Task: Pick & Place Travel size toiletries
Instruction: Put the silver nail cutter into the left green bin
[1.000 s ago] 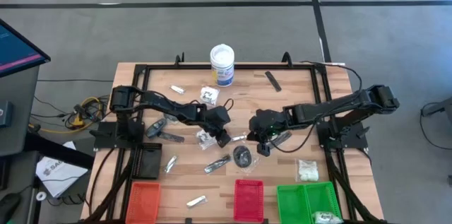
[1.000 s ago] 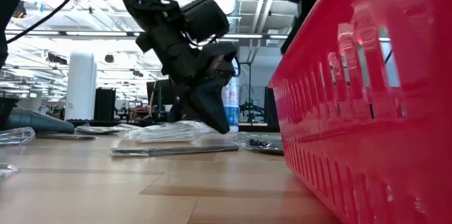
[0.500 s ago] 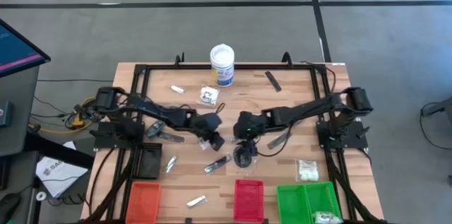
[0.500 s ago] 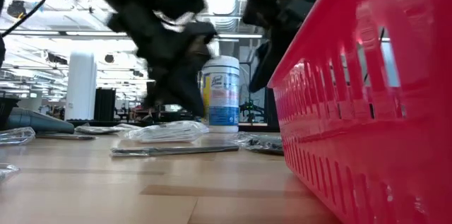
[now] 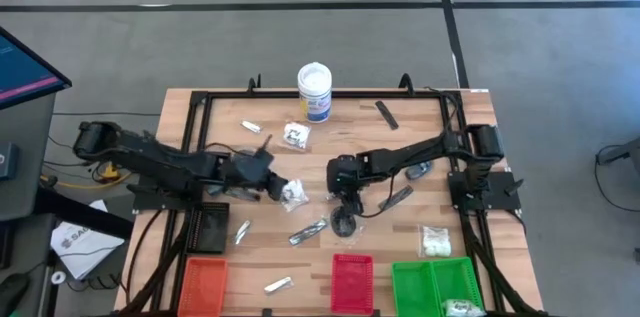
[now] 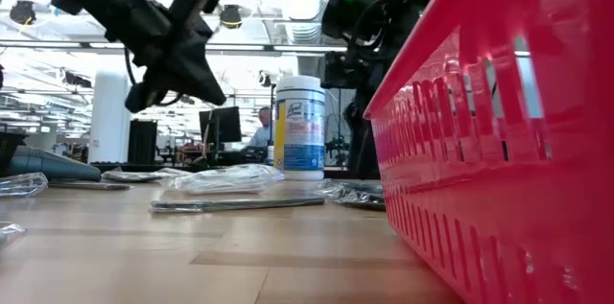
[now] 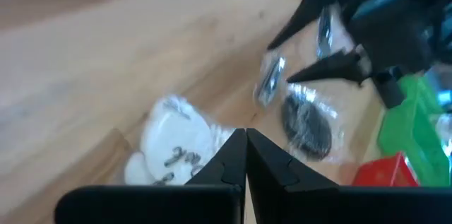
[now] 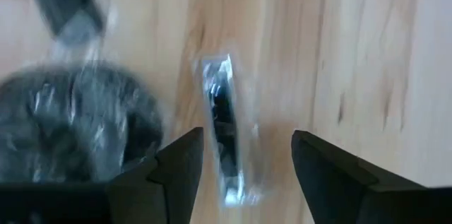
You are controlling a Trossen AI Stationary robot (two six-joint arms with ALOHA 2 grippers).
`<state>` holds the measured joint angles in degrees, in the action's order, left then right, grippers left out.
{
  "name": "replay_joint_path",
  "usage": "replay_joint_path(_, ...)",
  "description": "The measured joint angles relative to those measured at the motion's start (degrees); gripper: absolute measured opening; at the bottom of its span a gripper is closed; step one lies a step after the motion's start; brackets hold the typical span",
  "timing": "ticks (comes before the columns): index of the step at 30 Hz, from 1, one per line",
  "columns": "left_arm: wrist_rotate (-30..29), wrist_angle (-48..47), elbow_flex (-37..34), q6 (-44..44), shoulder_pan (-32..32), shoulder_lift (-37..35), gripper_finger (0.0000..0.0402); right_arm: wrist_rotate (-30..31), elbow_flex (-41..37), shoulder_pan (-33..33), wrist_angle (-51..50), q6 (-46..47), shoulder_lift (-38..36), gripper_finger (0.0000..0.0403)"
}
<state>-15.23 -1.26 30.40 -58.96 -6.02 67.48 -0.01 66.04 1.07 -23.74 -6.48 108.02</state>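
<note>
Our right gripper [image 8: 244, 160] has swung in from the right and spread its fingers over a slim clear-wrapped packet [image 8: 222, 128] beside the dark disc [image 5: 343, 221]. Next we lower and pinch it. Our left gripper [image 5: 272, 184], fingers together, has pulled back by the white packet [image 5: 293, 191].

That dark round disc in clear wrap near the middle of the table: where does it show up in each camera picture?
High view: the dark disc lies mid-table, next to the red tray.
Low view: probably the dark packet at the tray's left edge, though I cannot be sure.
Left wrist view: right of centre, near the tray's corner.
Right wrist view: at the left side; no tray here.
Shared landmark: the red tray.
</note>
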Motion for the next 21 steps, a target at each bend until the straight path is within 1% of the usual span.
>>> replay_joint_path(1,-0.8,-0.8,-0.6,-0.1,-0.2,-1.8,0.0,0.0,0.2,-0.2,0.8,0.0,0.2,0.0203)
replay_joint_path(3,-2.2,0.5,-0.1,0.0,-0.3,-2.8,0.0,-0.3,0.2,-0.6,0.4,0.0,0.3,0.0198)
replay_joint_path(5,-2.5,-0.7,-0.5,0.3,-0.4,-4.2,0.0,-1.8,0.2,-0.9,0.3,-0.1,0.3,0.0194)
replay_joint_path(7,-2.4,1.2,-0.2,0.3,-0.5,-4.1,0.0,-3.3,0.2,-0.9,0.4,-0.1,0.3,0.0191)
replay_joint_path(10,-2.4,1.4,-0.3,0.4,-0.8,-4.1,0.0,-5.2,0.2,-0.2,1.2,-0.5,0.3,0.0188)
replay_joint_path(14,-2.3,1.6,-0.3,0.4,-1.3,-3.3,0.0,-5.1,0.2,1.3,2.2,-2.5,0.3,0.0188)
replay_joint_path(21,-2.2,1.9,-0.3,0.2,-1.4,-3.0,0.0,-4.4,0.2,1.6,4.9,-1.1,1.4,0.0186)
